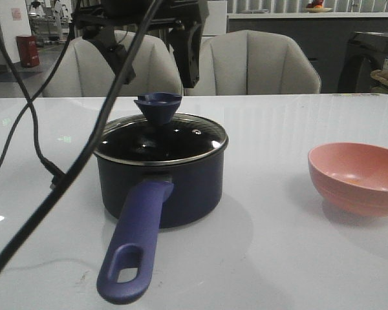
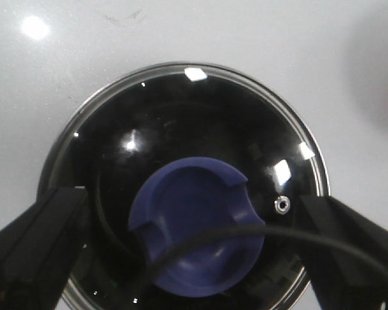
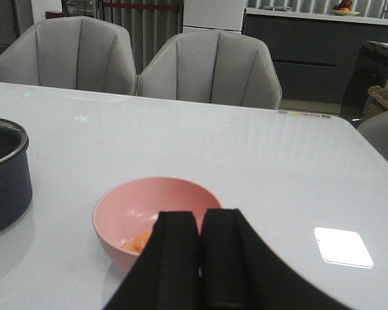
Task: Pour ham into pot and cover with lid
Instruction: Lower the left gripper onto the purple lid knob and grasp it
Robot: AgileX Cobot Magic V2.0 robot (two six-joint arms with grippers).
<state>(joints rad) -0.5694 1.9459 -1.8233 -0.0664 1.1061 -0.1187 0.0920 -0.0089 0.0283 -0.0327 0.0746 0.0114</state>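
Note:
The dark pot [image 1: 181, 187] stands on the white table with its purple-blue handle [image 1: 136, 239] pointing toward the front edge. The glass lid [image 1: 181, 139] lies on the pot, with its purple-blue knob [image 1: 158, 106] on top. My left gripper [image 1: 158, 76] hovers open just above the knob; in the left wrist view its fingers [image 2: 42, 239] stand wide on either side of the knob [image 2: 197, 226] without touching it. My right gripper [image 3: 200, 219] is shut and empty, held back on the near side of the pink bowl [image 3: 116, 213]. A few orange ham slices [image 3: 139, 242] lie in the bowl. The dark lid hides the pot's inside.
The pink bowl [image 1: 355, 177] sits at the right of the table. A black cable [image 1: 84, 155] hangs across the left of the front view and crosses the left wrist view [image 2: 291, 236]. Two grey chairs [image 1: 252, 64] stand behind the table.

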